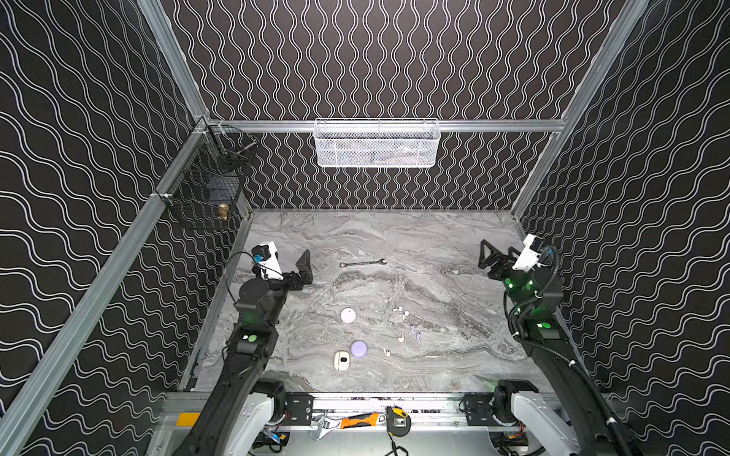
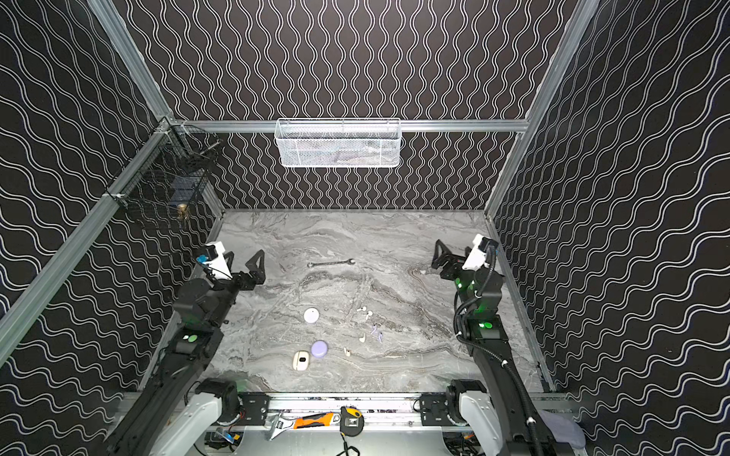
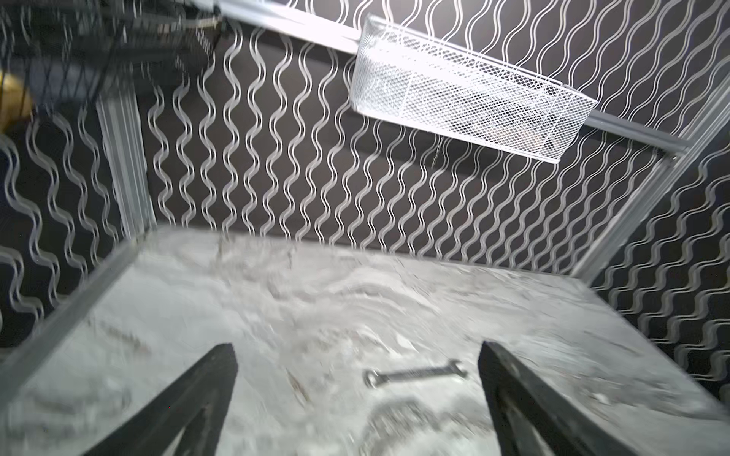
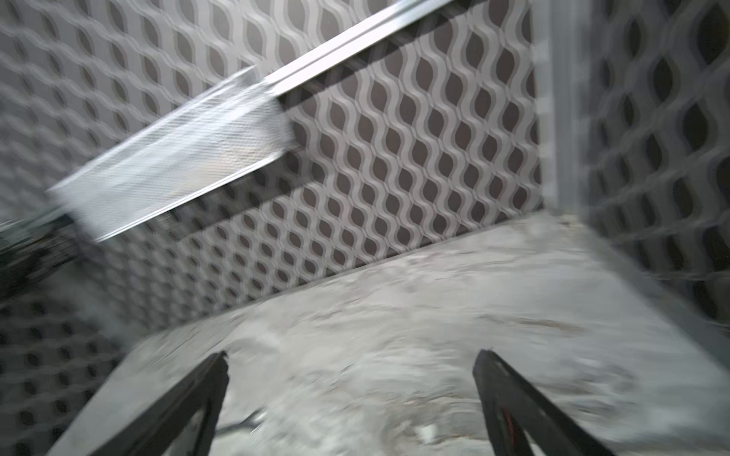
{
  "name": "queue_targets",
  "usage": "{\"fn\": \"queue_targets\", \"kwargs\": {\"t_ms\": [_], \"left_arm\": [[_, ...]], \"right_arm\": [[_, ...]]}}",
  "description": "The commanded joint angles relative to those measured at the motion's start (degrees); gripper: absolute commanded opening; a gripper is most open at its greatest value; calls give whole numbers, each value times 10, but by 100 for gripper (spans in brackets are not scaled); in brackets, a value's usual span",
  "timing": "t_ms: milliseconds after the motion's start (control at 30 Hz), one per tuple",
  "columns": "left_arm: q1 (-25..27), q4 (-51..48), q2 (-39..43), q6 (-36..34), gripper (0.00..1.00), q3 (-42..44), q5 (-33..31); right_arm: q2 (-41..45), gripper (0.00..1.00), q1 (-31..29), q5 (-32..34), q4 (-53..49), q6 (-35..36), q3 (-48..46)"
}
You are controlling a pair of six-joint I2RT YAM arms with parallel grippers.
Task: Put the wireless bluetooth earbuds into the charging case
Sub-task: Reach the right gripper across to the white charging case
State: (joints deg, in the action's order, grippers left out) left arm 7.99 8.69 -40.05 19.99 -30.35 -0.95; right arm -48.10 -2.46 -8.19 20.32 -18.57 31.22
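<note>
The earbuds (image 1: pixel 401 338) lie on the table (image 1: pixel 434 244), right of three cases (image 1: pixel 358 348); the wrench (image 1: pixel 363 263) lies behind them. There seem to be six earbuds.

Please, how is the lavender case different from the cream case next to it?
The lavender case is round; the cream case is oblong. The cream case shows a dark patch on top, the lavender case is plain. Both lie on the marble table, close together.

No text, label or number is readable anywhere.
</note>
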Motion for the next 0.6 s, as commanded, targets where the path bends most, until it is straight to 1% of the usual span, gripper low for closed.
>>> {"fn": "queue_targets", "kwargs": {"t_ms": [0, 67, 100, 133, 167, 200, 233, 267, 333, 400, 467, 500, 567], "left_arm": [[-3, -279, -3, 101, 99, -49, -64], [-4, -367, -34, 103, 99, -98, -99], [-4, -374, -43, 99, 99, -105, -98], [-4, -352, -49, 92, 99, -95, -82], [-4, -317, -54, 88, 99, -75, -66], [-4, -298, -61, 89, 99, -58, -61], [-4, -294, -74, 91, 97, -47, -66], [-4, -303, -88, 85, 93, -43, -77], [-4, -311, -105, 74, 92, -31, -103], [-4, -310, -106, 78, 92, -12, -117], [-4, -291, -88, 73, 88, 9, -101], [-4, -295, -78, 70, 88, 9, -101], [-4, -295, -52, 75, 93, 21, -111]], "right_arm": [[5, 99, -60, -77, -19, 59, 10], [-8, 95, -122, -78, -13, 116, 15], [-17, 95, -150, -77, -4, 141, 14], [-31, 95, -185, -66, 6, 165, 14], [-52, 95, -218, -46, -3, 179, 26], [-73, 93, -249, -22, -22, 181, 44], [-102, 89, -279, 8, -40, 170, 63], [-131, 87, -303, 27, -53, 156, 79], [-183, 84, -344, 40, -81, 137, 105], [-227, 83, -392, 93, -106, 124, 128], [-275, 84, -439, 153, -135, 107, 154], [-296, 85, -457, 172, -149, 99, 168], [-344, 85, -489, 197, -186, 76, 202]]}}
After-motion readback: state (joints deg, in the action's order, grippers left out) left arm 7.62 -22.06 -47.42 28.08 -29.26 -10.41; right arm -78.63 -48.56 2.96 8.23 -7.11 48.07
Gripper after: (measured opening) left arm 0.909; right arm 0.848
